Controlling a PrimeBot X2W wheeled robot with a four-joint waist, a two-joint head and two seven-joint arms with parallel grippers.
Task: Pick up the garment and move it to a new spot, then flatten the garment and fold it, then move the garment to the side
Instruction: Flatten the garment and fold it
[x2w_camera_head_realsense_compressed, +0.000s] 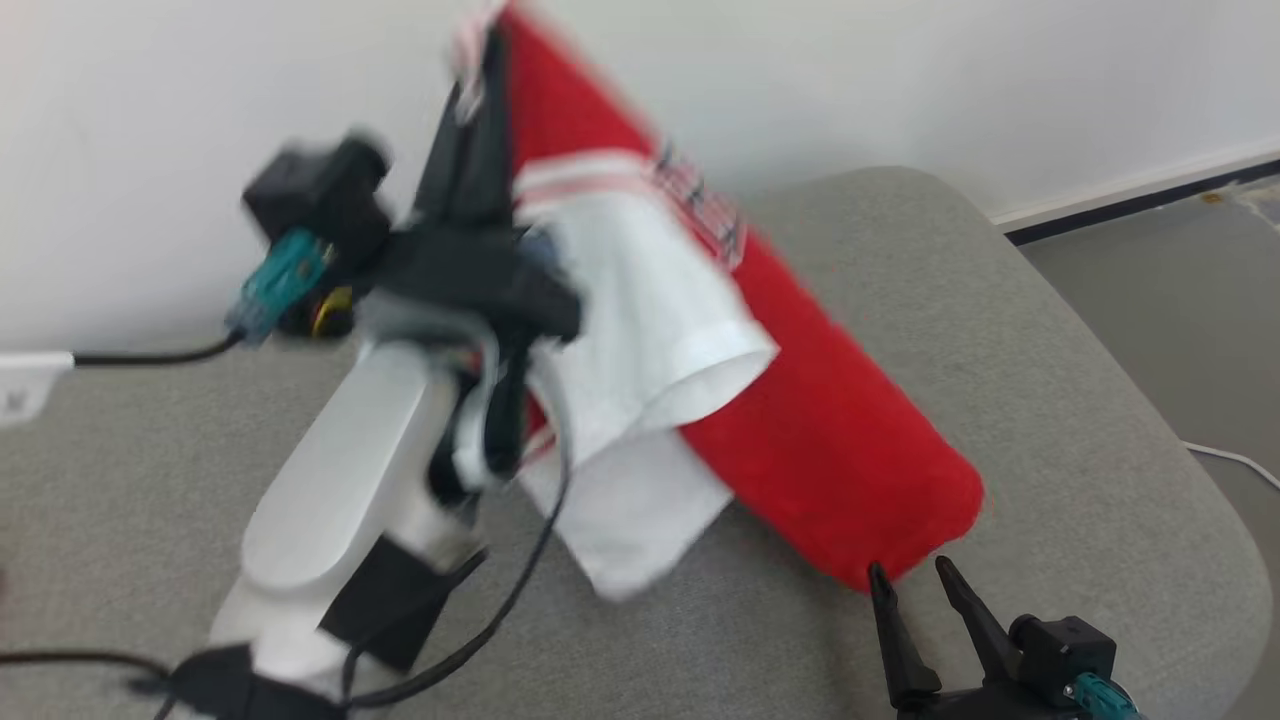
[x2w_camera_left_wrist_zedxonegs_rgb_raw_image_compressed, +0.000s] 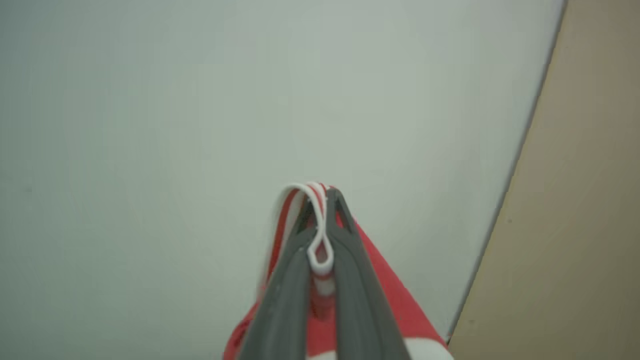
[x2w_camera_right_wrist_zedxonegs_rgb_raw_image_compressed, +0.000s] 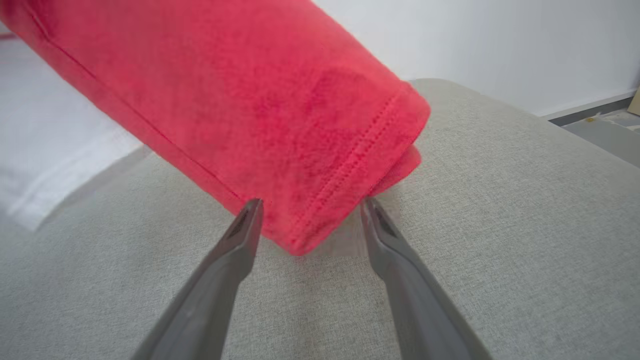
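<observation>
At the lower right of the head view the right gripper (x2w_camera_head_realsense_compressed: 910, 568) points up the frame with its two dark fingers spread apart and nothing between them. In the right wrist view the same gripper (x2w_camera_right_wrist_zedxonegs_rgb_raw_image_compressed: 311, 201) stands wide open, its tips on either side of the lowest stitched corner of the shirt (x2w_camera_right_wrist_zedxonegs_rgb_raw_image_compressed: 280, 100) and just short of it. That corner hangs right at the grey padded surface (x2w_camera_right_wrist_zedxonegs_rgb_raw_image_compressed: 500, 200); I cannot tell whether it rests on it. Beyond the gripper in the head view, the shirt (x2w_camera_head_realsense_compressed: 830, 430) runs as a long red band from the lower right towards the top centre, stretched on a slant above the padded surface (x2w_camera_head_realsense_compressed: 1050, 400), with a white sleeve (x2w_camera_head_realsense_compressed: 650, 330) drooping open at the middle of the frame. The pale left forearm (x2w_camera_head_realsense_compressed: 330, 490) rises from the lower left, blurred, with a black cable (x2w_camera_head_realsense_compressed: 520, 580) looping beside it. At the top centre the left gripper (x2w_camera_head_realsense_compressed: 490, 50) is clamped on the shirt's upper edge. The left wrist view shows this gripper (x2w_camera_left_wrist_zedxonegs_rgb_raw_image_compressed: 322, 197) pinching a red and white striped trim, the shirt (x2w_camera_left_wrist_zedxonegs_rgb_raw_image_compressed: 390, 295) falling away below. Behind lie the white wall (x2w_camera_head_realsense_compressed: 150, 150), a dark baseboard (x2w_camera_head_realsense_compressed: 1130, 205) and grey floor (x2w_camera_head_realsense_compressed: 1180, 300) at the upper right.
</observation>
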